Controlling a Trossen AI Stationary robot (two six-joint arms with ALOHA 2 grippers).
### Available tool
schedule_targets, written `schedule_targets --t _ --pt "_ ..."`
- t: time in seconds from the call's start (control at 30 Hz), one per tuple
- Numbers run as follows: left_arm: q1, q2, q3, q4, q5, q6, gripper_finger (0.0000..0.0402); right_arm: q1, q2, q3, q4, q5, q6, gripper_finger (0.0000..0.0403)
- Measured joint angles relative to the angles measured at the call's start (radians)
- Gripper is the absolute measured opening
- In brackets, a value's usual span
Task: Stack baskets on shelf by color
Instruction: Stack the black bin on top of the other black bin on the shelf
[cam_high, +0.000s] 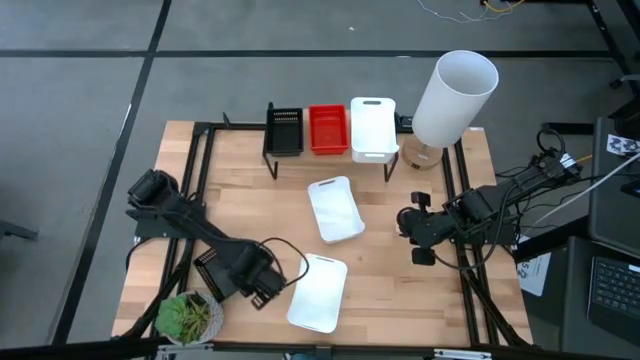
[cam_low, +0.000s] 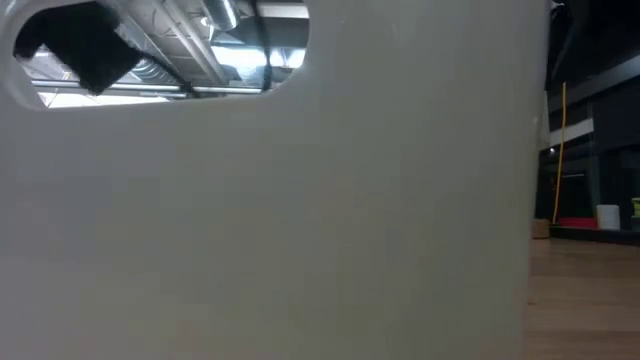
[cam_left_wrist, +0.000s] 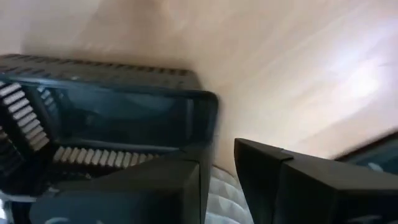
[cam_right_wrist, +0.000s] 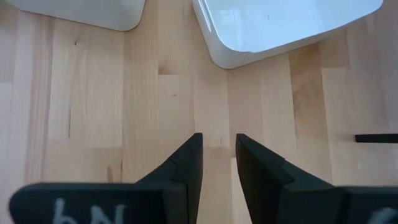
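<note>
**A:** High view first. Left arm in from 9 o'clock, elbow bent, left gripper (cam_high: 245, 285) down at 7 o'clock against a loose black basket (cam_high: 212, 272). Right arm?

**B:** Parked at 3 o'clock, right gripper (cam_high: 408, 232) aimed at the table's centre. Counted: shelf (cam_high: 271, 162) at 12 o'clock with a shelf black basket (cam_high: 284, 130), red basket (cam_high: 328, 128) and shelf white basket (cam_high: 373, 127) side by side. Also a centre white basket (cam_high: 335, 208) and a near white basket (cam_high: 318, 292) at 6 o'clock. So two black, one red, three white.

**A:** Low view?

**B:** Just one white basket wall (cam_low: 300, 220), right up close.

**A:** Left wrist view: fingers a sliver apart at the black basket's corner. Gripping it or not, can't tell.

**B:** Right wrist view: narrow gap between the fingers, nothing in it, bare tabletop (cam_right_wrist: 81, 112) below, two white baskets ahead.
</note>
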Motion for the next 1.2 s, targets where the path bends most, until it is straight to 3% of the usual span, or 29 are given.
schedule_targets --t 0.2,0.37,0.53,0.63,0.8,1.0,1.2 --pt "-0.048 -0.048 -0.015 -0.083 -0.128 -0.032 0.0043 0.000 0.000 0.000 0.000 -0.001 0.010 0.0097" --pt "-0.080 -0.113 -0.040 -0.143 -0.144 -0.125 0.0027 0.000 0.000 0.000 0.000 0.000 0.012 0.0097" --pt "-0.086 -0.153 -0.176 -0.109 -0.141 -0.157 0.0014 0.000 0.000 0.000 0.000 0.000 0.013 0.0097" --pt "-0.070 -0.152 -0.297 -0.008 -0.128 -0.148 0.0004 0.000 0.000 0.000 0.000 0.000 0.013 0.0097" --pt "-0.024 -0.152 -0.402 0.215 -0.208 -0.038 0.0002 0.000 0.000 0.000 0.000 -0.001 0.013 0.0097" --pt "0.111 -0.152 -0.388 0.267 -0.456 0.185 0.0001 0.000 0.000 0.000 0.001 0.000 0.013 0.0097" --pt "0.308 -0.152 -0.387 0.448 -0.719 0.558 0.0001 0.000 0.000 0.000 0.004 0.000 0.025 0.0097"
